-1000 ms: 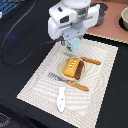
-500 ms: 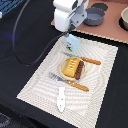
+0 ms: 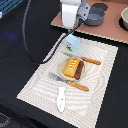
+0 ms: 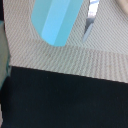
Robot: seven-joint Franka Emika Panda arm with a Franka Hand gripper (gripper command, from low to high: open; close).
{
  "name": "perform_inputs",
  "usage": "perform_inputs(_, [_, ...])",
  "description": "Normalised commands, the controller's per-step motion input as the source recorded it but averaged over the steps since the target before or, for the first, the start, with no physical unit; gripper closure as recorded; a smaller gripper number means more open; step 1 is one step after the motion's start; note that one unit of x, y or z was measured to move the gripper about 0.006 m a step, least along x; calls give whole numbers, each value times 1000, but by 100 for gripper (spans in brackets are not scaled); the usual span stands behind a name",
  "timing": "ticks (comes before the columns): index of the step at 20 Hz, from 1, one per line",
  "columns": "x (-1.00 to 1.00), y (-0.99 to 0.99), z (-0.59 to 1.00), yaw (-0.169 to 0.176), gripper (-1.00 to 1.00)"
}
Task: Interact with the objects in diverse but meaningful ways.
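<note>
The claw (image 3: 73, 36) is open aloft over the placemat (image 3: 100, 95), and the light blue faceted cup is standing on the mat.

Even, soft light fell over the striped placemat (image 3: 95, 95) in the exterior view, casting only faint shadows and no glare. That picture was grainy and slightly soft. The wrist view was fairly clear, the light blue faceted cup (image 4: 54, 21) a clean-edged shape above the mat's far edge.
</note>
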Motion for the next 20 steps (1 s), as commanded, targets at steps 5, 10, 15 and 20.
perform_inputs(5, [1,-53,42,229,-100])
perform_inputs(10, [0,-57,-7,189,-100])
perform_inputs(15, [0,-39,-39,159,-100])
perform_inputs(20, [3,0,-148,71,-100])
